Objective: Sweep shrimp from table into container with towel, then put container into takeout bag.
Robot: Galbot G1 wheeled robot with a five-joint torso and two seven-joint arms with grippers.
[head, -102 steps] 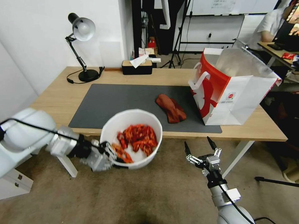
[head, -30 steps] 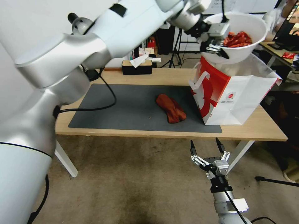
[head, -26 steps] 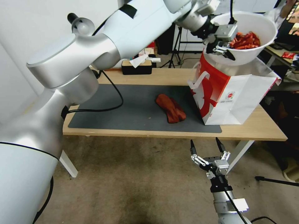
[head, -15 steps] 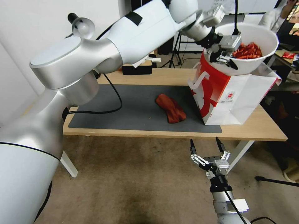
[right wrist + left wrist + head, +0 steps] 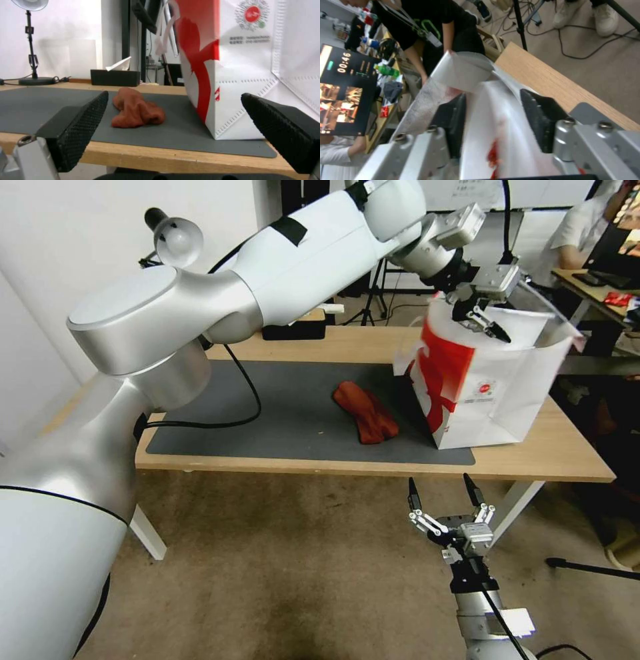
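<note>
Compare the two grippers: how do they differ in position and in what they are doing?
The left gripper is raised at the mouth of the takeout bag, while the right gripper hangs low in front of the table edge. The left gripper is opening to release the container; the right gripper is open and empty. Both have black fingertips.

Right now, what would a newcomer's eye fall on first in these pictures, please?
The left gripper reaches across the table into the takeout bag, releasing the white container. The red towel lies on the grey mat beside the bag; the right gripper hangs open in front of the table edge.
</note>
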